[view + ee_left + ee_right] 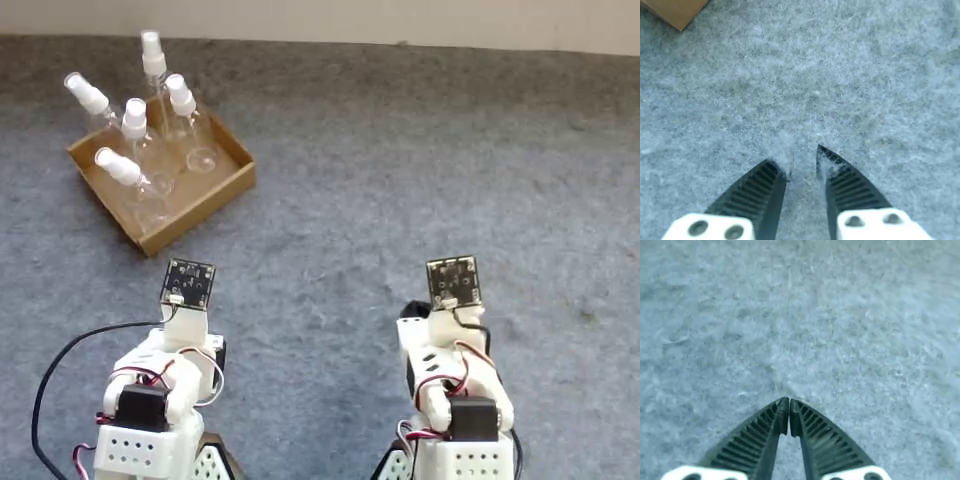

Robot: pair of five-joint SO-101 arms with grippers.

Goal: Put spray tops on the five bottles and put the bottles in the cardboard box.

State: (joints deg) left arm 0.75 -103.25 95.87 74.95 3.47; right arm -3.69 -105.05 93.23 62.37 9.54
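Bottles (190,130), five count, clear bodies, each fitted with a white spray top (153,50), sit together inside the cardboard box (205,205). In the high view they lean at different angles, tops fanning outward. The box is shallow, brown and open-topped, and rests on the grey felt-covered counter (400,150) toward the far left, just beyond the left gripper. The left arm (165,380) and right arm (450,370) sit side by side at the near edge. The left pincer (801,165) hangs over bare felt with its ribbed black jaws slightly apart, a narrow gap between the tips; a corner of the box (675,10) shows beyond it. The right pincer (789,402) is over bare felt, jaws together at the tips, gripping nothing.
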